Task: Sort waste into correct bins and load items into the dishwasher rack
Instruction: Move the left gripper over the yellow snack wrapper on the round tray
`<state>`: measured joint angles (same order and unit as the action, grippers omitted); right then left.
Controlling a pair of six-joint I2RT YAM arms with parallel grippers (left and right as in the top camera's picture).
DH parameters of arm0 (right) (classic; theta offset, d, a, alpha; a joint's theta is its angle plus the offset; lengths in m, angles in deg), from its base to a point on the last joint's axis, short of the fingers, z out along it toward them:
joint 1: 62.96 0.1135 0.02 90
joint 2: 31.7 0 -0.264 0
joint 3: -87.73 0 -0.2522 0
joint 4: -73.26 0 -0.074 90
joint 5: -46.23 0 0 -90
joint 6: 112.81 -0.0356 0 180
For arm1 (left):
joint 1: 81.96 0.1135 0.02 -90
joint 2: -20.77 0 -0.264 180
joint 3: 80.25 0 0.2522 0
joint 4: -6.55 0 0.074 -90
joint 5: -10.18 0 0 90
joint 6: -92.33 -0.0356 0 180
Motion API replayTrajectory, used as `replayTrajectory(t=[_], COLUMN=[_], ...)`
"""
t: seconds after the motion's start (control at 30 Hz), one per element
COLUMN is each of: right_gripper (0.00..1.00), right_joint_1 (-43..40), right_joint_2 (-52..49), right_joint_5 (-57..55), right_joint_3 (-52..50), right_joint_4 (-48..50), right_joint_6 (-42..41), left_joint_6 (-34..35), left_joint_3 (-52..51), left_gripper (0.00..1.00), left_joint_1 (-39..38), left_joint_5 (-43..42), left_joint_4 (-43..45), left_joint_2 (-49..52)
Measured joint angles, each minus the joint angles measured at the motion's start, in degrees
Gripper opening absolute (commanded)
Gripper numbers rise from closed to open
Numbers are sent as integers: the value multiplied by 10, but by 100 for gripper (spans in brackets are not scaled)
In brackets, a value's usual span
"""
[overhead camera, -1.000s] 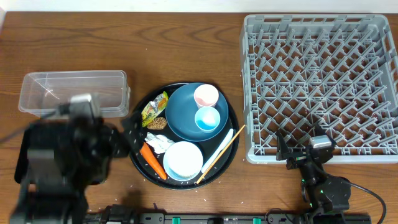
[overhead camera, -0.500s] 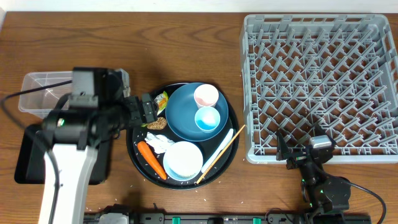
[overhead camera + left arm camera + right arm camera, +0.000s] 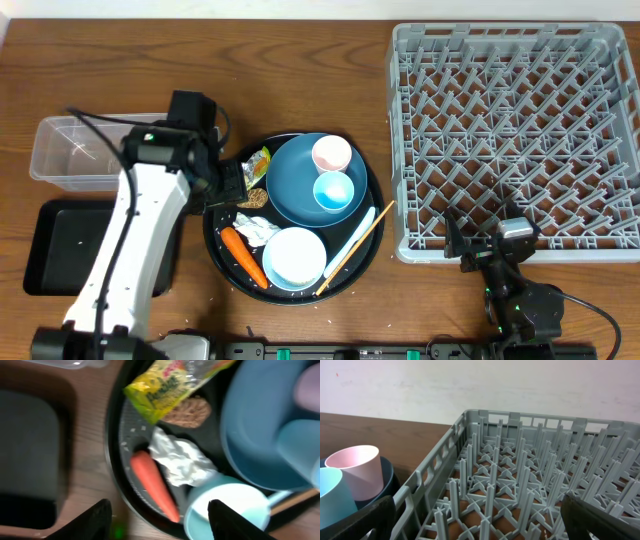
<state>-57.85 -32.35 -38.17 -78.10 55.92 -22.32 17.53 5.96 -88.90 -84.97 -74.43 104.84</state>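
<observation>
My left gripper (image 3: 228,185) hangs open over the left rim of the round black tray (image 3: 372,215), holding nothing. Under it in the left wrist view lie the orange carrot (image 3: 155,482), its tip between my fingers (image 3: 95,520), the white tissue (image 3: 182,462), the brown lump (image 3: 187,410) and the yellow-green wrapper (image 3: 165,385). The dark-blue plate (image 3: 295,185) carries a pink cup (image 3: 331,154) and a light-blue cup (image 3: 333,191). The pale-blue bowl (image 3: 294,257), chopsticks (image 3: 355,248) and white utensil (image 3: 352,238) lie beside it. My right gripper (image 3: 485,245) stands open at the grey rack's (image 3: 515,130) front edge.
The clear tub (image 3: 75,150) sits at the far left, with the shallow black tray (image 3: 70,245) in front of it. My white left arm crosses above both bins. White grains are scattered in the round tray near its left side.
My left arm has come down over the round tray's left rim. The right arm has not moved.
</observation>
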Motion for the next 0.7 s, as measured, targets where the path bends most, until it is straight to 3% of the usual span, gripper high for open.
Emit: replayTrajectory(t=[0.37, 0.7], right_gripper=[99, 99], right_joint_1=[0, 0], right_joint_2=[0, 0], right_joint_5=[0, 0], right_joint_3=[0, 0], right_joint_4=[0, 0], right_joint_6=[0, 0], left_joint_6=[-30, -91], left_joint_3=[-2, -5], left_gripper=[60, 59], left_joint_1=[-36, -114], left_joint_5=[71, 80], left_joint_4=[4, 72], left_joint_2=[65, 112])
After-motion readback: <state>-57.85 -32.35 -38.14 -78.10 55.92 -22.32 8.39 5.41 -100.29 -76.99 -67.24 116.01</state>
